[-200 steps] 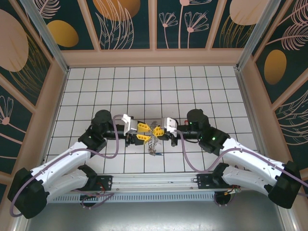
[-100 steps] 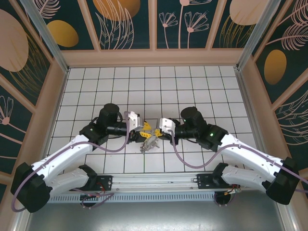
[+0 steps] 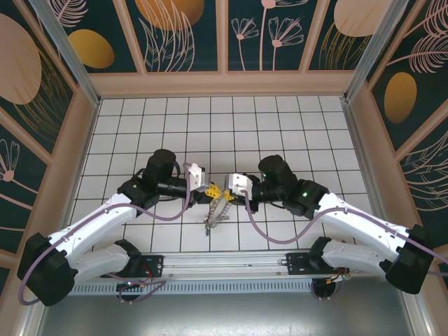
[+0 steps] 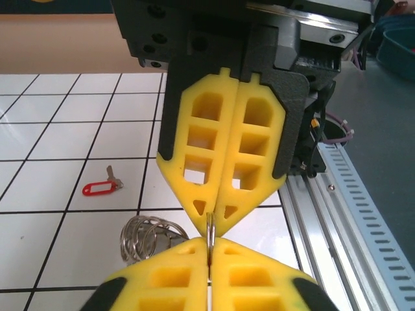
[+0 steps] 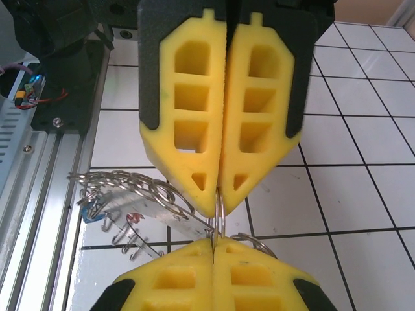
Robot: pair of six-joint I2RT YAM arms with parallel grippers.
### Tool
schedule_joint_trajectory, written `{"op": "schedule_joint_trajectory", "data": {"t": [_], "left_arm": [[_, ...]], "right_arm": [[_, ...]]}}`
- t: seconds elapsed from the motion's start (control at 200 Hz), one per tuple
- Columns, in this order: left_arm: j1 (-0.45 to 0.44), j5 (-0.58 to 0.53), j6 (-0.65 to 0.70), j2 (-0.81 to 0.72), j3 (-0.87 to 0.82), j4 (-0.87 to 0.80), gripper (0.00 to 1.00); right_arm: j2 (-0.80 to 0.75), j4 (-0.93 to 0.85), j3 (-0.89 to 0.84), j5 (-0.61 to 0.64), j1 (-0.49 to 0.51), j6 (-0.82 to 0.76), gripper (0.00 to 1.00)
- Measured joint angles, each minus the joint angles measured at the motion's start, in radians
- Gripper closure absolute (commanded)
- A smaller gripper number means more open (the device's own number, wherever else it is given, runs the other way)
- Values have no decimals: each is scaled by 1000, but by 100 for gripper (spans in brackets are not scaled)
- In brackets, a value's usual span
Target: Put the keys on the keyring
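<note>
L pincer (image 4: 209, 249) & R pincer (image 5: 214, 249) each clamp the 1 keyring (image 4: 146, 233); 1 red key (image 4: 102, 188) loose on tile.

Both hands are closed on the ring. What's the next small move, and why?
Probably ease the left hand slightly away from the right hand, to try spreading the keyring wire they pinch tip to tip. Both are shut on it, and the red key lies loose on the tile, not yet threaded.

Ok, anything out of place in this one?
One red key lies alone on the tiles, apart from the keyring, which the left gripper and right gripper both pinch, tip to tip.
</note>
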Motion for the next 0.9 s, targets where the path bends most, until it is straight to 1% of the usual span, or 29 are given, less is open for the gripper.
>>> {"op": "schedule_joint_trajectory", "data": {"t": [0.15, 0.255, 0.265, 0.355, 0.49, 0.671, 0.791, 0.896], "left_arm": [[1, 11, 3, 0, 0, 0, 100], [1, 18, -33, 0, -14, 39, 100], [1, 18, -39, -1, -17, 44, 100], [1, 34, -103, -7, -53, 136, 100], [1, 61, -220, -36, -128, 300, 100], [0, 86, -321, -55, -177, 444, 100], [0, 87, -388, -55, -209, 557, 100], [0, 86, -433, -55, -234, 625, 100]], "right_arm": [[0, -3, 1, -7, 1, 3, 100], [-6, 4, -4, -12, -3, 12, 100], [-9, 6, -6, -14, -5, 16, 99], [-42, 49, -43, -37, -22, 37, 88], [-107, 121, -101, -82, -55, 60, 82], [-169, 192, -150, -169, -120, 84, 78], [-171, 242, -161, -218, -126, 101, 74], [-170, 285, -177, -262, -126, 117, 73]]}}
